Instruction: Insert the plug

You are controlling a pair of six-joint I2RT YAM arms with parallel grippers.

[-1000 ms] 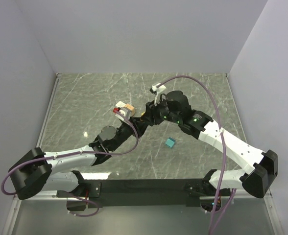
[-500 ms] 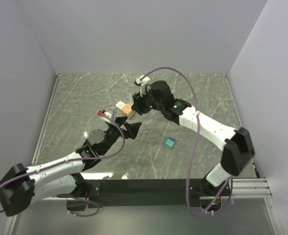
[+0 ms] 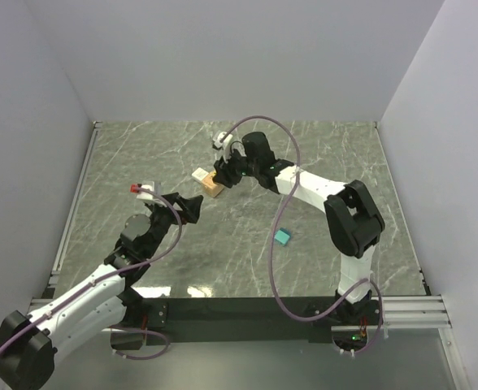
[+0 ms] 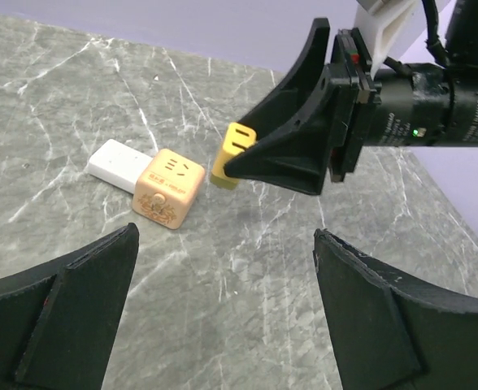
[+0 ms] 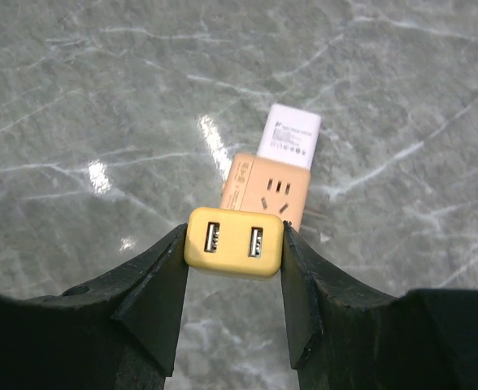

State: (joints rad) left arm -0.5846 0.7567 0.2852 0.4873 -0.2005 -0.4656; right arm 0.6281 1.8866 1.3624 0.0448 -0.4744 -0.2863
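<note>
A grey-green tabletop [image 3: 141, 154], veined with white like marble, is forming the base of a plain booth. Three bare, pale walls are closing it in: the back wall [image 3: 239, 57], the left wall [image 3: 19, 162] and the right wall [image 3: 454, 162], all faintly lilac and evenly lit. A thin metal strip [image 3: 75, 203] is running along the tabletop's left edge, and a black beam [image 3: 239, 309] is crossing its near edge. Light is glinting in small white patches [image 3: 198, 290] on the polished surface just behind that beam.

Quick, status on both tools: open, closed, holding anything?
Left tool: open, holding nothing.
Right tool: closed on the yellow plug.
</note>
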